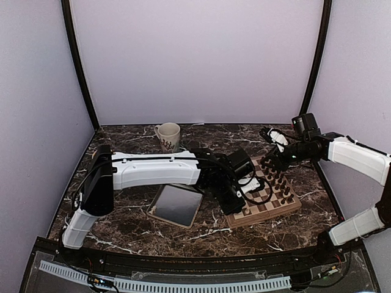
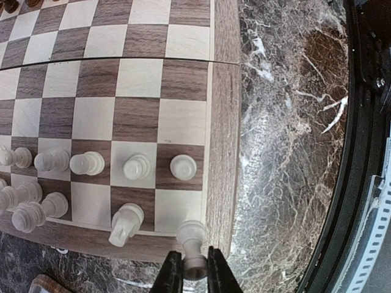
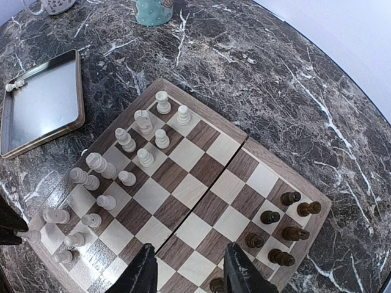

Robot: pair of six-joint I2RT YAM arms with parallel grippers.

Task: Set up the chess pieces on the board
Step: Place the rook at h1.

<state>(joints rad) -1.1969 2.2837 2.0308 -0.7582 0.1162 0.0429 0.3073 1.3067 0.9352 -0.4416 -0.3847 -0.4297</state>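
Note:
The wooden board lies right of centre on the table. Several cream chess pieces stand in two rows at its left end, also seen in the right wrist view. My left gripper is shut on one cream piece, held over the board's corner square by the tan border. My right gripper is open and empty, hovering above the board's middle near the dark pieces. In the top view the left gripper is at the board's near-left edge and the right gripper at its far end.
A silver metal tray lies left of the board; one small cream piece rests in its corner. A white mug stands at the back. A teal object sits beyond the board. The table's front edge is close to the board's corner.

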